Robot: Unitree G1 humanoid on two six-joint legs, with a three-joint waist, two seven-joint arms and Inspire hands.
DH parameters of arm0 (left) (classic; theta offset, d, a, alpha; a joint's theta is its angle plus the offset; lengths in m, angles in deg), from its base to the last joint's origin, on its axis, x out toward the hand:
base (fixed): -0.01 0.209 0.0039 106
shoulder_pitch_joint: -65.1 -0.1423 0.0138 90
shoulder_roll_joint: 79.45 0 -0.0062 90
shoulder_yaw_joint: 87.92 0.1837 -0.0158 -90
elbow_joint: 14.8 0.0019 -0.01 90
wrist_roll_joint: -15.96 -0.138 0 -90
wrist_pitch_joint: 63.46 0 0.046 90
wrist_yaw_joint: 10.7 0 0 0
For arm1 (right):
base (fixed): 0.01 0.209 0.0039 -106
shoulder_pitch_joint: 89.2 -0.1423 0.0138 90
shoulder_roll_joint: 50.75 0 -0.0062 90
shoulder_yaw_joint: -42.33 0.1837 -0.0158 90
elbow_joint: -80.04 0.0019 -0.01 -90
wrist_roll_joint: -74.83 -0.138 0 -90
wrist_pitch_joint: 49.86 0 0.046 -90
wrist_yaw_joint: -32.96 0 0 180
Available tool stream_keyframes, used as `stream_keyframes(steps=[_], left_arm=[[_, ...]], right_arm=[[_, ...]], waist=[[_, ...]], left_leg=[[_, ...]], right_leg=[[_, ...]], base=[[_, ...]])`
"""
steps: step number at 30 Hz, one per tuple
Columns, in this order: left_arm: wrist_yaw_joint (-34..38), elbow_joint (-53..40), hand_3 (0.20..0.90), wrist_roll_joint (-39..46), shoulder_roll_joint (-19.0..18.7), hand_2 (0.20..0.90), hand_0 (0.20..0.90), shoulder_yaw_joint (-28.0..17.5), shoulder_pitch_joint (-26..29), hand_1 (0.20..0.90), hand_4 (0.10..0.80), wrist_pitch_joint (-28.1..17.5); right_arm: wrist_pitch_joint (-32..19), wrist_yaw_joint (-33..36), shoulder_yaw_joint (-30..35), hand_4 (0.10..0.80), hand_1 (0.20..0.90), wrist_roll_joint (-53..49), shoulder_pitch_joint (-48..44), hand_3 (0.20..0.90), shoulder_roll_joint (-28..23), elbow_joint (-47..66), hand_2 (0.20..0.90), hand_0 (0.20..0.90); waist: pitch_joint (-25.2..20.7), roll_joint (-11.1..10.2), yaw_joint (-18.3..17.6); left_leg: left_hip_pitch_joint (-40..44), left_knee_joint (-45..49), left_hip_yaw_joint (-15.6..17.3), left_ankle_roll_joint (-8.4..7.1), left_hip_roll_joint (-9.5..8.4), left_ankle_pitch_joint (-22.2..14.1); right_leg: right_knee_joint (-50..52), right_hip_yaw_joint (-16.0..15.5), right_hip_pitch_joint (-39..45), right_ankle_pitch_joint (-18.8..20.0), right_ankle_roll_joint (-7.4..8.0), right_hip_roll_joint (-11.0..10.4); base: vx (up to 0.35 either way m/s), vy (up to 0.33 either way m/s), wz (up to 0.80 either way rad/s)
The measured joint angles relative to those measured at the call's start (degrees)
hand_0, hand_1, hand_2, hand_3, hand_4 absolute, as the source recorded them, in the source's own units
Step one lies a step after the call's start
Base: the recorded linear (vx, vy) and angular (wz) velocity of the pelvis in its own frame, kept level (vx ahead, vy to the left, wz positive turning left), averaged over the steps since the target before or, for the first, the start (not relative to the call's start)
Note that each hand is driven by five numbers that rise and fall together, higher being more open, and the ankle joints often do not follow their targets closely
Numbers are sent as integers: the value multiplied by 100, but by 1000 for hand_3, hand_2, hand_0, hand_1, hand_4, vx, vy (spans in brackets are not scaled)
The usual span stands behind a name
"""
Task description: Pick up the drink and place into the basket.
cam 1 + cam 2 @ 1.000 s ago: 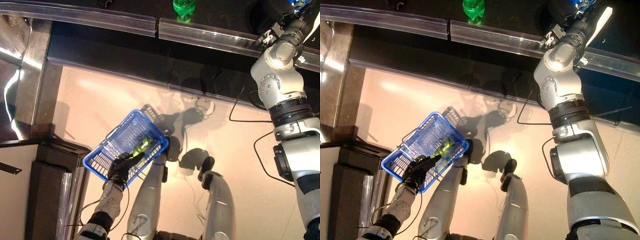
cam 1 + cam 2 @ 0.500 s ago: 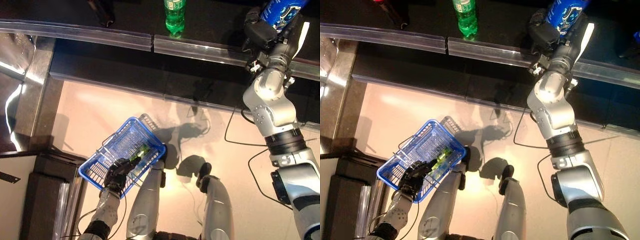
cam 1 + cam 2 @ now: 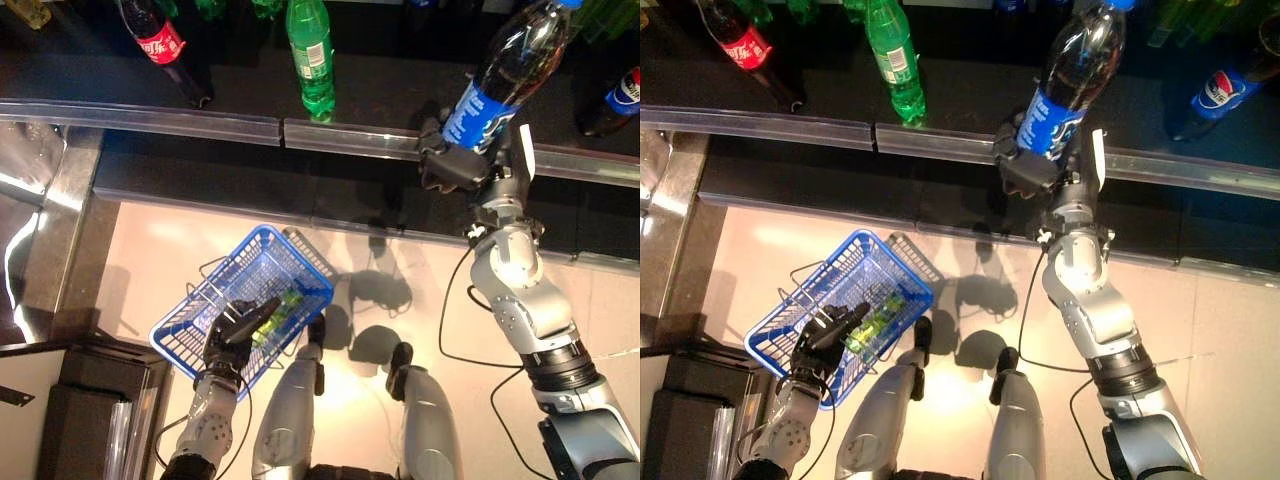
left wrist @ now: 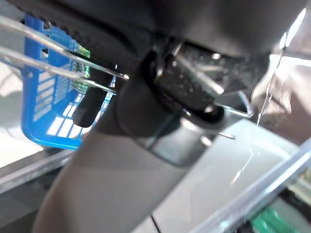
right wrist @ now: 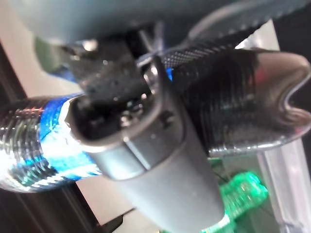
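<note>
Dark cola bottle (image 3: 508, 72) with blue label, gripped low and lifted off the shelf (image 3: 150, 108) by right hand (image 3: 455, 165).
Below, blue basket (image 3: 215, 300) held at its wire handle by left hand (image 3: 235, 335); green item (image 3: 278, 308) inside.

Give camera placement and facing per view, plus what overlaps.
Left eye view, right eye view: head, facing down; both arms show; left hand grips the blue basket, right hand the dark bottle.
Left wrist view: along that hand, at basket wire.
Right wrist view: along that hand, at the bottle.
Shared: basket; bottle.
</note>
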Motion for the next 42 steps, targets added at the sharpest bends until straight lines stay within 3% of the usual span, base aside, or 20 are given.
stream_keyframes(steps=[13,22,33,42], left_arm=[[-26,-1307,200,-179,-49,300,300,128,19,300,100,314],[-179,-1822,200,-165,-659,300,300,447,-14,300,100,813],[-1193,-3034,200,-103,-1219,300,300,579,-58,300,100,1111],[-2154,-3266,200,68,-1598,300,300,586,55,300,100,1322]], right_arm=[[239,-612,-1086,100,300,-4,216,200,363,421,300,300],[334,-390,-1613,100,300,-16,216,200,546,420,300,300],[338,40,-1929,100,300,-12,226,200,854,85,300,300],[344,192,-2055,100,300,38,226,200,967,-495,300,300]], waist=[[-4,2,61],[-4,4,328],[-4,4,518],[-4,4,672]], left_leg=[[366,-199,-176,-55,9,6],[371,-210,-359,-50,-49,-1],[368,-212,-622,-53,-202,3],[368,-210,-766,-48,-271,0]], right_leg=[[-322,-186,560,-6,68,68],[-306,-332,667,-79,54,16],[-315,-475,823,-207,161,-96],[-320,-608,920,-260,180,-149]], base=[[4,2,7],[16,4,12],[18,-17,14],[25,0,9]])
